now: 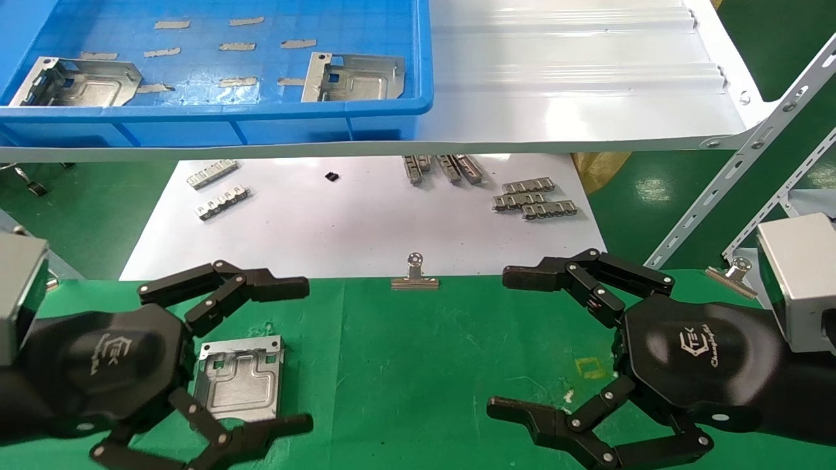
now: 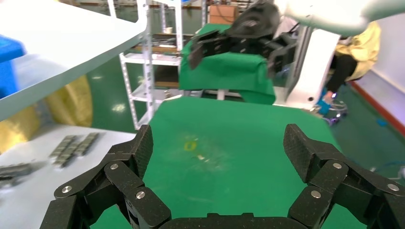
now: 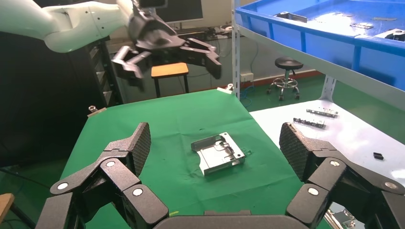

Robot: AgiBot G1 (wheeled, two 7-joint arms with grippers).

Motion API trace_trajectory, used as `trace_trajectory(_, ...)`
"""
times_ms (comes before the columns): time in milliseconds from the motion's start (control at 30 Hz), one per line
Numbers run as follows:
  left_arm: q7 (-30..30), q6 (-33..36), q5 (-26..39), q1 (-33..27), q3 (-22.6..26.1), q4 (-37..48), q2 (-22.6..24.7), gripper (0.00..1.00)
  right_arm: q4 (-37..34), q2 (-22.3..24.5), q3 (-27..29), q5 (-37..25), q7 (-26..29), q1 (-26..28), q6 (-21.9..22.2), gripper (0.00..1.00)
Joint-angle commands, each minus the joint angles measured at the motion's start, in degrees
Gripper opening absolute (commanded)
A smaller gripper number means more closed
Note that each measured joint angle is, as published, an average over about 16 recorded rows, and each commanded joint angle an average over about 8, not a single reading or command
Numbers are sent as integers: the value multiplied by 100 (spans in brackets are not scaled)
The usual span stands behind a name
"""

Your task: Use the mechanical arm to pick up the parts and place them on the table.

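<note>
One silvery part (image 1: 240,378) lies flat on the green table (image 1: 424,365); it also shows in the right wrist view (image 3: 218,153). My left gripper (image 1: 307,356) is open and empty, raised above the cloth, and in the head view the part shows between its fingers. It is open in its own view too (image 2: 219,148). My right gripper (image 1: 499,343) is open and empty over bare cloth on the right; its own view (image 3: 216,143) looks across at the part. Two more parts (image 1: 78,81) (image 1: 356,77) lie in the blue bin (image 1: 215,121).
Small toothed metal strips (image 1: 532,196) (image 1: 219,183) and a small black piece (image 1: 332,176) lie on the white sheet beyond the cloth. A binder clip (image 1: 414,274) stands at the cloth's far edge. The white shelf (image 1: 575,65) overhangs; a slotted upright (image 1: 738,170) rises at right.
</note>
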Motion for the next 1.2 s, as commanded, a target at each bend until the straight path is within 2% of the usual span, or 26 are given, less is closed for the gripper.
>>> trace_trajectory(33,-193,-18,-49,91,-99,-240,-50,100,0,0,0,0,0,0,0,100)
trace_trajectory(233,-324,-36,-109,186,-204,-486,-103,100,-1,0,1,1,0,-1,1,100)
trace_trajectory(1200,-219,-27,-59,107,-115,-269,-60,100,-1,1,0,1,0,-1,1,100)
